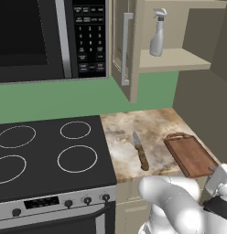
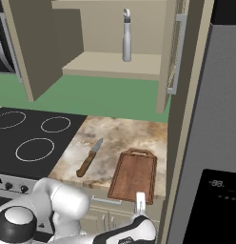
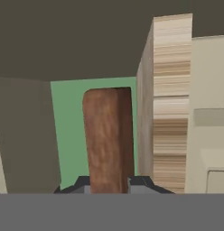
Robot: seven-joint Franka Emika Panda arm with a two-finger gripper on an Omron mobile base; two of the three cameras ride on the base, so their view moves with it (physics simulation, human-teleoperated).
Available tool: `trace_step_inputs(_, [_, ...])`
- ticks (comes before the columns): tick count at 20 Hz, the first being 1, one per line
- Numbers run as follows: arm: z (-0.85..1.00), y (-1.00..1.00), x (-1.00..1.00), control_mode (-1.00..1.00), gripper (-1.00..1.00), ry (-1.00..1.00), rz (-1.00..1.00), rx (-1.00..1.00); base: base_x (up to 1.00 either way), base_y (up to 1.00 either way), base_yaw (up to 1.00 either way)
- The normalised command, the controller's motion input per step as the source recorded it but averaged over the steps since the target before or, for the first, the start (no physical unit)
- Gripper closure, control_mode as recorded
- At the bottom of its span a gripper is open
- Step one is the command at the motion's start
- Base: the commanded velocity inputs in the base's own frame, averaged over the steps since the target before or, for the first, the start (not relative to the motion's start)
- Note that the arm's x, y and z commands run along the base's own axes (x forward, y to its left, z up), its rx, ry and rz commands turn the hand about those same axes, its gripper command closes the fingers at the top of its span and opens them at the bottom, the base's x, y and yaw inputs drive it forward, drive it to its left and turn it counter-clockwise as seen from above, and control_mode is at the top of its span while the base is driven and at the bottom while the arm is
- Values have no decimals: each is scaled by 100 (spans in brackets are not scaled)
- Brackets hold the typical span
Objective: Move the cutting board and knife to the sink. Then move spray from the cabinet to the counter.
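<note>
The reddish-brown cutting board (image 1: 191, 155) (image 2: 134, 176) is held just above the marbled counter (image 1: 120, 132) (image 2: 120, 133), its near end at the counter's front edge. My gripper (image 1: 216, 176) (image 2: 140, 205) (image 3: 109, 182) is at that near end. In the hand view the board (image 3: 108, 135) runs edge-on between the two dark fingertips, which press against both of its faces. The knife (image 1: 141, 153) (image 2: 89, 158) lies to the left of the board, blade pointing away. The pale spray (image 1: 157, 34) (image 2: 126, 35) stands upright on the shelf of the open cabinet (image 1: 175, 59) (image 2: 105, 64).
A black stovetop (image 1: 42, 155) adjoins the counter on the left, under a microwave (image 1: 51, 36). The open cabinet door (image 1: 129, 45) (image 2: 174, 52) hangs over the counter. A tall panel and a grey fridge (image 2: 215, 143) close off the right side.
</note>
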Motion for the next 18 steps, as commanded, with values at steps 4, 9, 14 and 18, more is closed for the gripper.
trace_step_inputs(4, [28, 12, -10, -100, 100, 14, 0, 0, 0, 0, 0])
trace_step_inputs(9, [31, 14, -6, -100, 100, 13, 0, 0, 0, 0, 0])
trace_step_inputs(14, [30, 26, 0, -100, 100, 1, 0, 0, 0, 0, 0])
trace_step_inputs(18, [37, 23, 0, -100, 100, 0, 0, 0, 0, 0, 0])
